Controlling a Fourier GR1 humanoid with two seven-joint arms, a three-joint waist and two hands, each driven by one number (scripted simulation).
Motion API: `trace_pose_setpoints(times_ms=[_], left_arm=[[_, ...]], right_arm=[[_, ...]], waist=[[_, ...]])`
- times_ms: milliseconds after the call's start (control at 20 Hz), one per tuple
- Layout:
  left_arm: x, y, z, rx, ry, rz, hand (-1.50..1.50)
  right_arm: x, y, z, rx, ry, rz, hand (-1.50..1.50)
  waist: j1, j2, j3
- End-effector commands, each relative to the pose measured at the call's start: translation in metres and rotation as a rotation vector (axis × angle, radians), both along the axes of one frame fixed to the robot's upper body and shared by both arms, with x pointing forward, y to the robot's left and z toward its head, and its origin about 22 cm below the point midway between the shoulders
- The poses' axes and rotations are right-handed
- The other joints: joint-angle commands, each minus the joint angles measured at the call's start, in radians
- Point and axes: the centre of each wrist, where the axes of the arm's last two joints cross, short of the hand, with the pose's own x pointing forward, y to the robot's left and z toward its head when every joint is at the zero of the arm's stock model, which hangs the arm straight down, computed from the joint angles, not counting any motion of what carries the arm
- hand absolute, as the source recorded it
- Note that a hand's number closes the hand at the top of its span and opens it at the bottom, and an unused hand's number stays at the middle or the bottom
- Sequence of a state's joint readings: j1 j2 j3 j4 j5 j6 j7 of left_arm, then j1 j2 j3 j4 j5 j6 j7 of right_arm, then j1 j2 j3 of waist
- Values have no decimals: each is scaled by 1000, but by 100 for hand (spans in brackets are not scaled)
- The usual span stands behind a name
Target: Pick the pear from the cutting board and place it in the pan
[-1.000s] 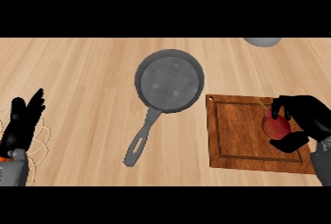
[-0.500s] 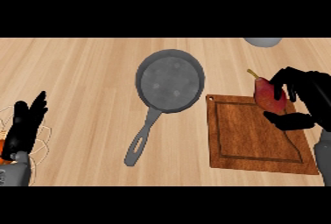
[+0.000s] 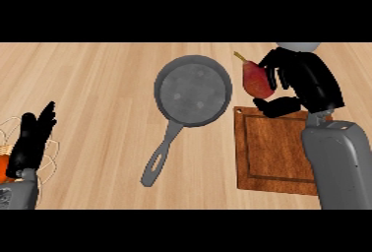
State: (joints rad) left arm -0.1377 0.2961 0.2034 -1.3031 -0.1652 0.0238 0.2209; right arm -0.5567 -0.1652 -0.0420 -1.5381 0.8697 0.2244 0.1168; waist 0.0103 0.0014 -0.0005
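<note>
A red pear (image 3: 256, 78) with a thin stem is held in the air, my right hand (image 3: 303, 81) curled round it from the right. It hangs just past the far edge of the wooden cutting board (image 3: 272, 152) and right beside the rim of the grey pan (image 3: 193, 89). The pan lies on the counter with its long handle (image 3: 161, 157) pointing toward me. My left hand (image 3: 33, 140) rests open at the lower left edge, fingers up.
A wire basket (image 3: 22, 147) with something orange (image 3: 6, 165) in it shows behind my left hand. A grey round object (image 3: 298, 46) is partly cut off at the top right. Wooden counter lies all around the pan.
My right hand has lifted the pear off the cutting board and carried it away from me and leftward, toward the pan's right rim. The left hand has stayed put.
</note>
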Motion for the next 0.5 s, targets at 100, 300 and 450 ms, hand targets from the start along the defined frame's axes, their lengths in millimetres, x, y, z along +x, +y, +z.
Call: trace_pose_setpoints(times_ms=[100, 300, 450], left_arm=[[3, -7, 1, -10, 2, -17, 0], [11, 4, 14, -3, -12, -23, 0], [6, 5, 0, 4, -28, -16, 0]], right_arm=[[47, 58, -10, 106, 62, 5, 150], [68, 76, -36, 146, 112, 6, 150], [87, 99, -26, 131, 135, -22, 150]], waist=[[17, 6, 1], [16, 7, 1], [23, 9, 0]])
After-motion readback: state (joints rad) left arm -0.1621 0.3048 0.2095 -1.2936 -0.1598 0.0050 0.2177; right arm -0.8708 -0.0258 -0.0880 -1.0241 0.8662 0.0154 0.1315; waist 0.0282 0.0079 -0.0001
